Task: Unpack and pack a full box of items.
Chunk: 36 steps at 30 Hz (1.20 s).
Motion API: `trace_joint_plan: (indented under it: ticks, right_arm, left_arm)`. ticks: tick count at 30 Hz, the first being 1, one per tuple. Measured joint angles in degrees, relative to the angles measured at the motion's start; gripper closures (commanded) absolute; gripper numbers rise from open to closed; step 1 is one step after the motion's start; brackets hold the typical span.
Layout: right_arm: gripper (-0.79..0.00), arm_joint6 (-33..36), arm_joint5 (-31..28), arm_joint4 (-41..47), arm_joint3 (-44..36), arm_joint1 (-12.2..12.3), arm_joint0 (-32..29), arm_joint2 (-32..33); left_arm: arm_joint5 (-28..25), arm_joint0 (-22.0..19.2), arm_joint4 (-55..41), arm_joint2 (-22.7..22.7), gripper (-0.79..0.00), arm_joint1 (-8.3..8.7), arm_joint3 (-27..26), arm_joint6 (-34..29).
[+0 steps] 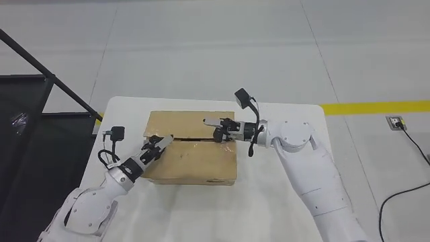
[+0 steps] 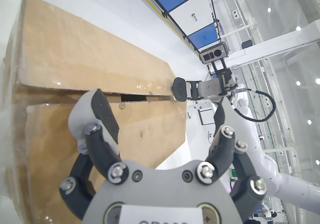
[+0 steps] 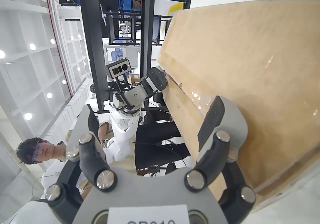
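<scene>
over the left end of the box's top seam, the left claw (image 2: pixel 160 107) hangs released, its fingers (image 2: pixel 105 112) spread wide with nothing between them, one pad just above the near flap (image 2: pixel 140 132). at the seam's other end the right claw (image 1: pixel 215 128) is also released and grasps nothing, one of its fingers (image 3: pixel 217 120) close over the cardboard.

the box (image 1: pixel 195 158) sits left of the table's (image 1: pixel 282 195) middle and nearer its far edge. its two top flaps are folded down, and the seam (image 2: pixel 132 97) is parted enough to show a dark slit.

the cardboard looks like plain corrugated board: stiff across a panel, but ready to hinge at the creases and to crush if pinched hard on an edge. if the box is as full as the task says, it is probably too heavy to shift by one flap, which should help it stay put. a glossy film, likely clear tape (image 3: pixel 197 96), runs along the seam and would be slick under the pads. the best hold looks like the free edge of the far flap (image 2: pixel 87 42) beside the slit, with one finger slipped under it.
</scene>
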Motion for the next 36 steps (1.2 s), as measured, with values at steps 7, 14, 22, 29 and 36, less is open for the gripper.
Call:
trace_joint_plan:
  ticks: [7,14,22,29,36]
  right_arm:
    - [-0.785,-0.4,-1.5,1.2,0.9,0.6,-1.8,0.0]
    - [-0.785,-1.4,-4.7,3.5,4.7,0.7,-1.5,-0.7]
    - [-0.785,-1.8,-5.5,3.9,6.0,0.6,-1.1,-1.2]
    - [-0.785,-1.8,-5.5,3.9,6.0,0.6,-1.1,-1.2]
    - [-0.785,-1.8,-5.5,3.9,6.0,0.6,-1.1,-1.2]
  left_arm:
    - [-0.8,1.1,-4.5,-3.8,-0.785,-0.11,-0.6,1.7]
    - [-1.4,5.5,-12.2,-13.5,-0.785,0.35,0.4,2.7]
    - [-1.9,8.8,-14.5,-19.0,-0.785,0.67,1.2,1.2]
    - [-1.8,8.8,-14.6,-18.9,-0.785,0.65,1.2,1.2]
    - [-0.9,9.9,-18.7,-14.9,-0.785,-0.43,8.1,4.1]
